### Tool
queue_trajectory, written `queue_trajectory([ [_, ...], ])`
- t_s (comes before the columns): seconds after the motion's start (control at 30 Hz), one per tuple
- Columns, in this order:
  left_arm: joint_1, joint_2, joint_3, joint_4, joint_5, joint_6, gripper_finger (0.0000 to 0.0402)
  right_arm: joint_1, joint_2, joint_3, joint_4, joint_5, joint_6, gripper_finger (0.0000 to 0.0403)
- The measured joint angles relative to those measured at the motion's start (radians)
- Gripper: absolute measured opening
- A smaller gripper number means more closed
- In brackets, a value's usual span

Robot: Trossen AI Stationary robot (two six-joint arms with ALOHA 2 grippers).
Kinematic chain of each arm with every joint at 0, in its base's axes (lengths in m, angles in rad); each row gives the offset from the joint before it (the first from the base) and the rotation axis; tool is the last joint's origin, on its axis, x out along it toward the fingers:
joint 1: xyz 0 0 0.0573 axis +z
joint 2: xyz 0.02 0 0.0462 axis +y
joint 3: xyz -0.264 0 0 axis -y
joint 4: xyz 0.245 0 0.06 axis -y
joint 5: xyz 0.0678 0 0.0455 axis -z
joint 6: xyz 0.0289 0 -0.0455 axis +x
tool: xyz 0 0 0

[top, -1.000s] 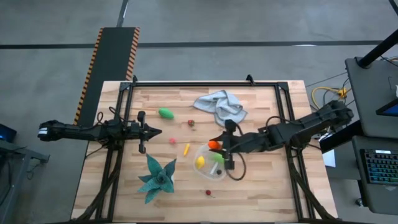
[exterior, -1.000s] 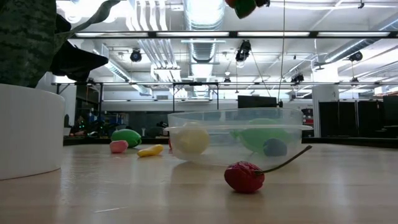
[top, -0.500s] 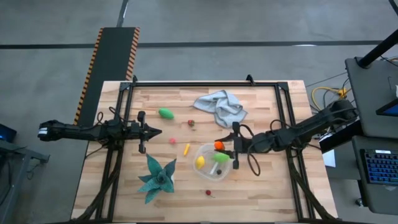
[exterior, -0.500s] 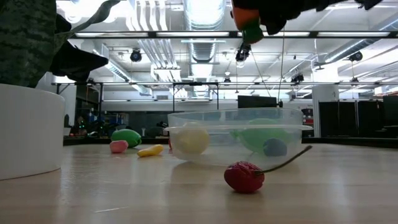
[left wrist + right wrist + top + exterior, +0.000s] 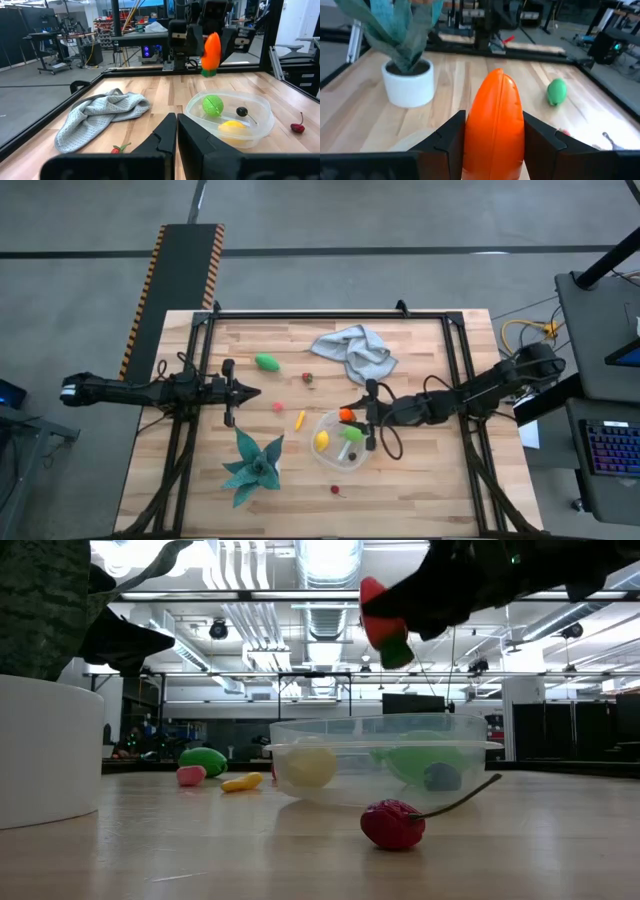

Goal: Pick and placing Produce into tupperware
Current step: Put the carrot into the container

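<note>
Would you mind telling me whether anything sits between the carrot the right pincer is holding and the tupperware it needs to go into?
Nothing visible does. The right pincer holds the orange carrot in the air at the rim of the open tupperware, which has no lid. Inside are only a green piece, a yellow piece and a small dark piece.

One clear tub [image 5: 322, 454], one cloth [image 5: 353, 351], one potted plant [image 5: 250, 468], two arms, and nine toy produce pieces.

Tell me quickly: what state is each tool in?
Left tool: shut, holding nothing.
Right tool: shut on the orange carrot, above the tupperware.
</note>
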Motion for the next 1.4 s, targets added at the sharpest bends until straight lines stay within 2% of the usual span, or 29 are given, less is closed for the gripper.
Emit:
queue_trajectory([
  [0.13, 0.0, 0.004, 0.0, 0.0, 0.0, 0.0, 0.0, 0.0, 0.041, 0.0, 0.0, -0.009, 0.044, 0.0146],
  [0.43, 0.0, 0.027, 0.0, 0.0, 0.0, 0.0, 0.0, 0.0, 0.076, 0.008, 0.0, -0.133, 0.214, 0.0146],
  [0.57, 0.0, 0.032, 0.0, 0.0, 0.0, 0.0, 0.0, 0.001, 0.076, 0.025, -0.015, -0.184, 0.242, 0.0146],
  [0.83, 0.0, 0.033, 0.0, 0.001, 0.0, 0.0, 0.0, 0.001, 0.076, 0.136, -0.331, -0.206, 0.284, 0.0146],
  [1.13, 0.0, 0.033, 0.0, 0.001, 0.0, 0.0, 0.0, 0.001, 0.085, 0.201, -0.443, -0.265, 0.292, 0.0146],
  [1.4, 0.0, 0.033, 0.0, 0.001, 0.0, 0.0, 0.0, 0.006, 0.212, 0.333, -0.576, -0.282, 0.299, 0.0146],
])
